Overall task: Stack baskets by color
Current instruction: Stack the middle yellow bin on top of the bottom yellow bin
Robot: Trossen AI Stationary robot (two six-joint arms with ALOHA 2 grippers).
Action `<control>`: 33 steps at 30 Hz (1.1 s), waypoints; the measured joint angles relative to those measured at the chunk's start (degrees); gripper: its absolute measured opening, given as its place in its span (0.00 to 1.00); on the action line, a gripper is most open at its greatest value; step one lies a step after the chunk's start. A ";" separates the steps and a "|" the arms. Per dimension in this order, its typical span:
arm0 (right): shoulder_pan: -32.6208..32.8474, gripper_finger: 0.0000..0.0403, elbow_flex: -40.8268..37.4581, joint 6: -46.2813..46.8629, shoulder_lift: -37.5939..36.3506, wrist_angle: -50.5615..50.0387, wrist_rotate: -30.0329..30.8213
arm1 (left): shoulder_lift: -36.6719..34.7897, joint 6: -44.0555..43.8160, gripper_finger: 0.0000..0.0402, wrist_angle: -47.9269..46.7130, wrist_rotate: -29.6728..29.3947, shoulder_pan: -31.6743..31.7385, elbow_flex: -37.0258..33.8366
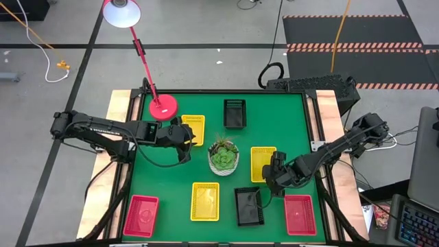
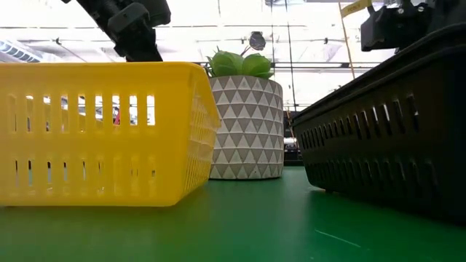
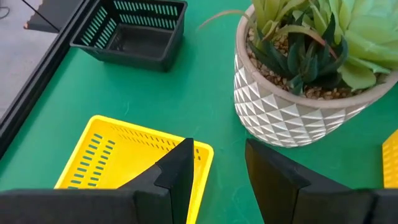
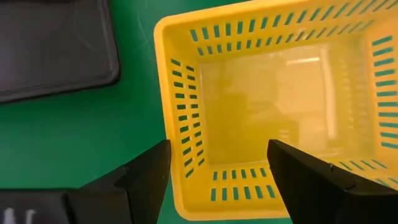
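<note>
The green table (image 1: 178, 178) holds baskets at seven separate spots around the plant pot (image 1: 223, 158), which stands near its middle. As far as the high view shows, no colour has been gathered yet, so nearly all of the stacking is left to do. Whether any spot already holds two baskets nested together, I cannot tell.

The three yellow ones all lie apart. The far yellow basket (image 1: 194, 129) sits beyond the pot on its left side, the right yellow basket (image 1: 263, 161) is just beside the pot, and the near yellow basket (image 1: 205, 201) is in front of the pot. The far black basket (image 1: 234, 113) is beyond the pot, while the near black basket (image 1: 249, 206) is in front of it, well apart from its partner. The left red basket (image 1: 141, 215) and the right red basket (image 1: 300, 214) lie at the two front corners, farthest from the pot.

The left gripper (image 3: 217, 152) hangs over the far yellow basket's corner nearest the pot, released, its fingers well above the rim. The right gripper (image 4: 219, 149) hovers over the right yellow basket's edge, spread wide and grasping nothing. By my reading, yellow is the colour being started.
</note>
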 joint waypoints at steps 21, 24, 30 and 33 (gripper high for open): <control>3.28 0.60 -1.99 3.10 1.81 2.78 0.34 | 0.00 -3.34 0.37 -0.88 0.00 -0.04 0.00; 3.28 0.52 -2.99 3.06 3.94 2.95 0.41 | 0.02 -4.19 0.37 -1.55 0.00 -0.02 0.00; 2.94 0.25 -4.07 1.61 5.07 3.03 0.58 | 0.70 -5.02 0.37 -1.43 0.00 -0.04 0.00; 1.97 0.09 -4.80 1.22 5.07 2.97 0.54 | 0.70 -5.02 0.37 -1.43 0.00 -0.02 0.00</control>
